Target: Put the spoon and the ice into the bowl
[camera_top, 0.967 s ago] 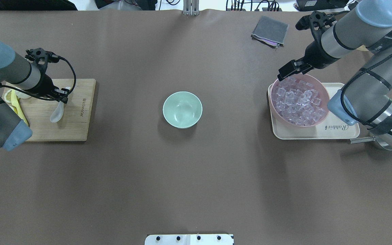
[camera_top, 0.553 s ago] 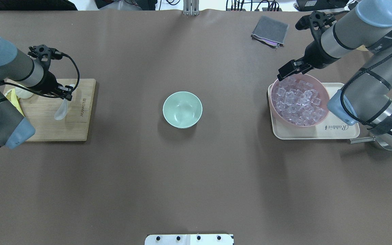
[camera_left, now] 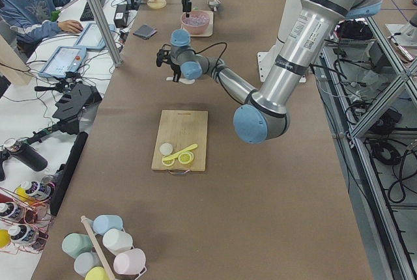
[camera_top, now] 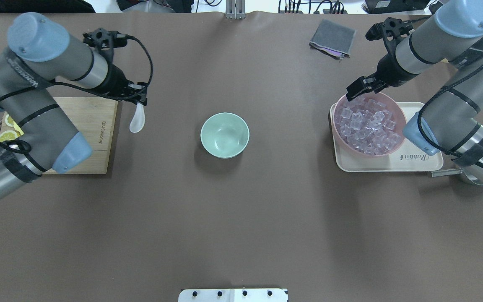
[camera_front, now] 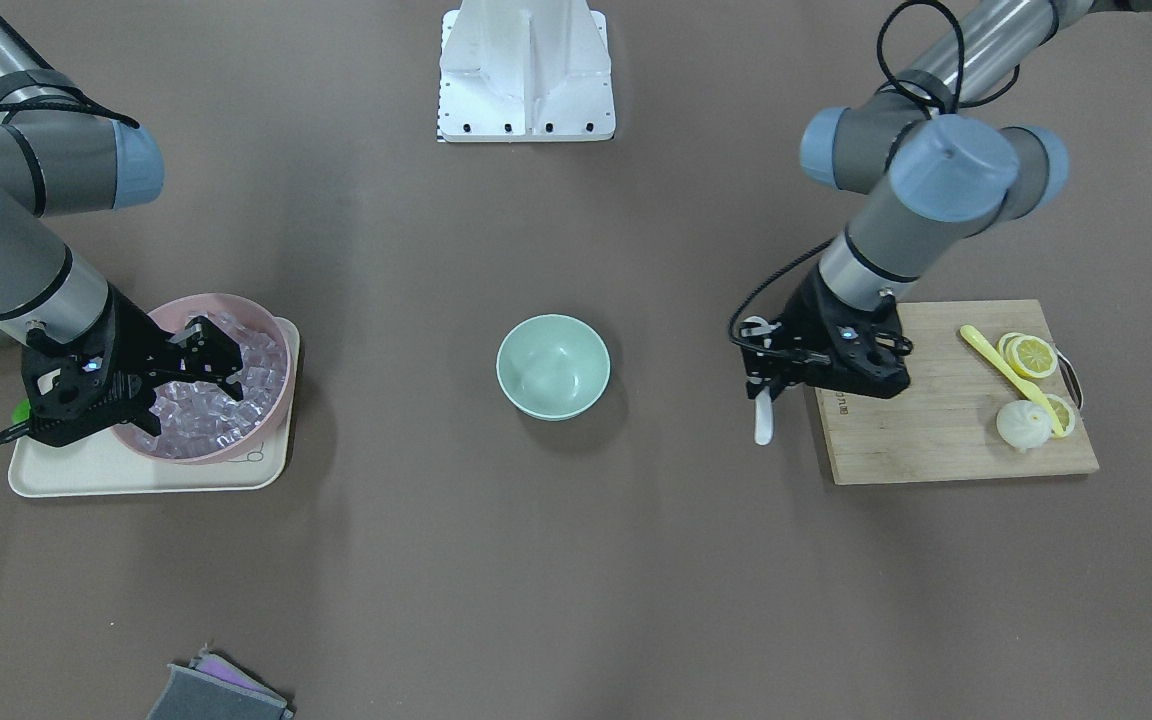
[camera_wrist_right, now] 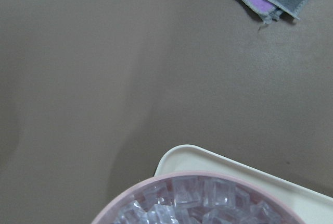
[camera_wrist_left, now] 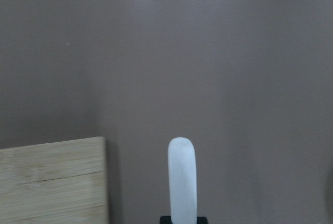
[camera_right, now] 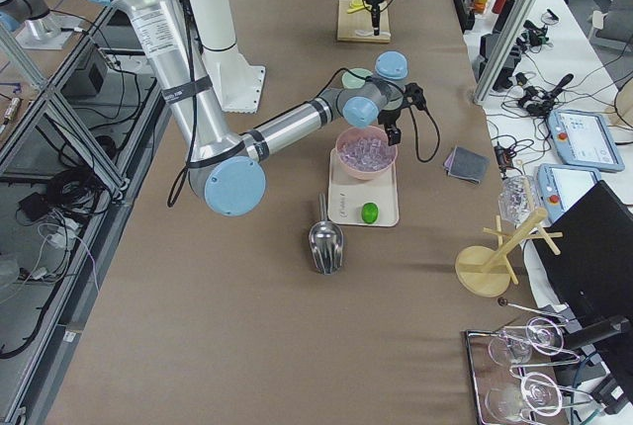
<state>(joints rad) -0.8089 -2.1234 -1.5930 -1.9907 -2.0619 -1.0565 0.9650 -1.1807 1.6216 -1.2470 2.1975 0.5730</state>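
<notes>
My left gripper (camera_top: 140,100) is shut on the handle of the white spoon (camera_top: 136,120), which hangs scoop-down above the table just right of the cutting board (camera_top: 94,147). The spoon also shows in the front view (camera_front: 762,418) and the left wrist view (camera_wrist_left: 182,179). The mint-green bowl (camera_top: 224,135) stands empty at the table's middle, to the right of the spoon. The clear ice cubes (camera_top: 367,126) fill a pink bowl (camera_top: 337,130). My right gripper (camera_top: 357,90) is open and empty above that bowl's far left rim.
The pink bowl stands on a cream tray (camera_top: 417,161). A metal scoop (camera_top: 455,173) lies beside it. Lemon slices (camera_front: 1031,355), a yellow knife (camera_front: 1001,370) and a white bun (camera_front: 1018,425) lie on the board. A grey cloth (camera_top: 333,37) lies at the back right.
My left gripper has lifted the spoon off the cutting board and carried it right, past the board's edge toward the green bowl. The right gripper has barely moved.
</notes>
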